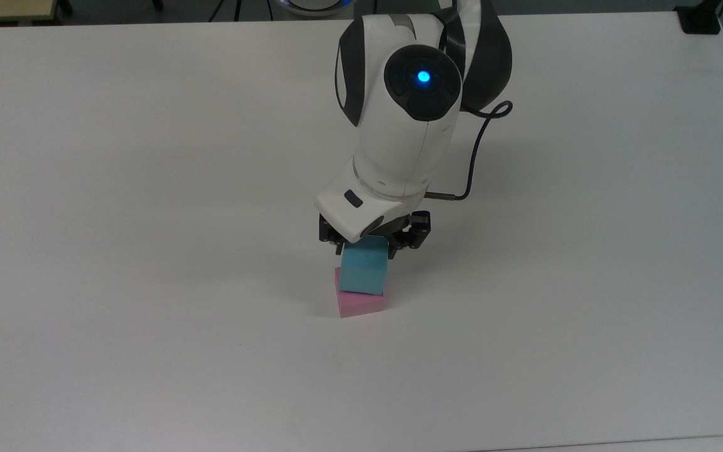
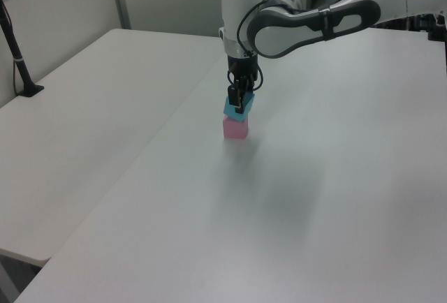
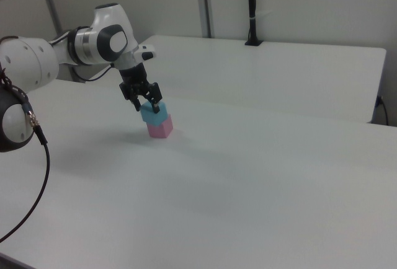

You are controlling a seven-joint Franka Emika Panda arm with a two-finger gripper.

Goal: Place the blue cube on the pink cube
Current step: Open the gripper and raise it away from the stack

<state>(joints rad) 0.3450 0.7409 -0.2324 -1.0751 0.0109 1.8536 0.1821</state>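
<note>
No legible text, label or number anywhere.
</note>
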